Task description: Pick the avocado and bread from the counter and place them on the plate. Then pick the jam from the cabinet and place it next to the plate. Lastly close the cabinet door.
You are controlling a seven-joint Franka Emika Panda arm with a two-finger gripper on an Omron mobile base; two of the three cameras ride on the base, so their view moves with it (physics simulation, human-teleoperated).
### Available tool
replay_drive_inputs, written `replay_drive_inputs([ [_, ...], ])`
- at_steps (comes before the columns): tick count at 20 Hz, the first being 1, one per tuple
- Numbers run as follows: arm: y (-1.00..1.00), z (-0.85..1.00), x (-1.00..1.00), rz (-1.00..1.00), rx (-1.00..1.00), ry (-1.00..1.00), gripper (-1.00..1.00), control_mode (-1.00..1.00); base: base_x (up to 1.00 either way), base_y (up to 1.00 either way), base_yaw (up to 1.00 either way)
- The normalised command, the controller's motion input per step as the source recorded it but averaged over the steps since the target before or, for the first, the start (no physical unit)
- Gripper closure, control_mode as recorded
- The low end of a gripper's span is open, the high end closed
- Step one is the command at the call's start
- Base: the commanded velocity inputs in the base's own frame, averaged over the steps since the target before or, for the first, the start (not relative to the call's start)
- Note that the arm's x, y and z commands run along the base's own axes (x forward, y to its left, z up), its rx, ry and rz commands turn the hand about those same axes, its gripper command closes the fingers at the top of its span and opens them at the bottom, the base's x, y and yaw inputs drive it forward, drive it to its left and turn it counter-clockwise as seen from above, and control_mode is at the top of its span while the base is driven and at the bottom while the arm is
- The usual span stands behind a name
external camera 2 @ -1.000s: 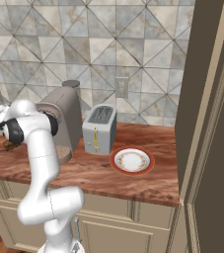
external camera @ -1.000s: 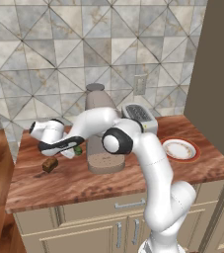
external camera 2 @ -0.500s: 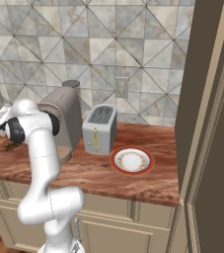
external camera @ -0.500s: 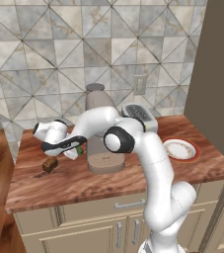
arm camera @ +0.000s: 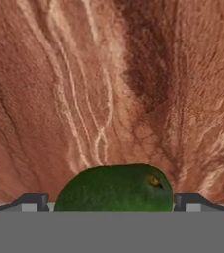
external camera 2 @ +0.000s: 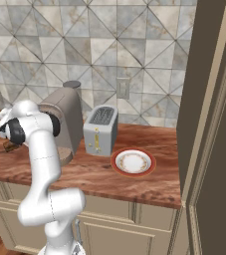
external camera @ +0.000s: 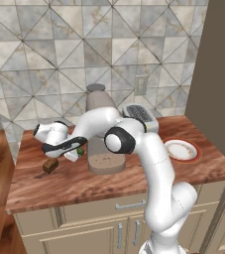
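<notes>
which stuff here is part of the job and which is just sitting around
Job: avocado between the open gripper fingers; bread on the counter; plate, bare; cabinet.

Just there: coffee machine; toaster.
</notes>
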Motion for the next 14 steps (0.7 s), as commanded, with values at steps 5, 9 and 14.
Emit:
replay_drive_inputs([
  [5, 0.0, -0.23, -0.01, -0.01, 0.0, 0.0, -1.0, -1.0, 0.0, 0.0, 0.0],
  [9, 0.0, -0.3, -0.05, -0.01, 0.0, 0.01, 1.0, -1.0, 0.0, 0.0, 0.0],
  [14, -0.04, -0.13, -0.13, -0.02, 0.0, 0.0, 1.0, -1.0, 0.0, 0.0, 0.0],
])
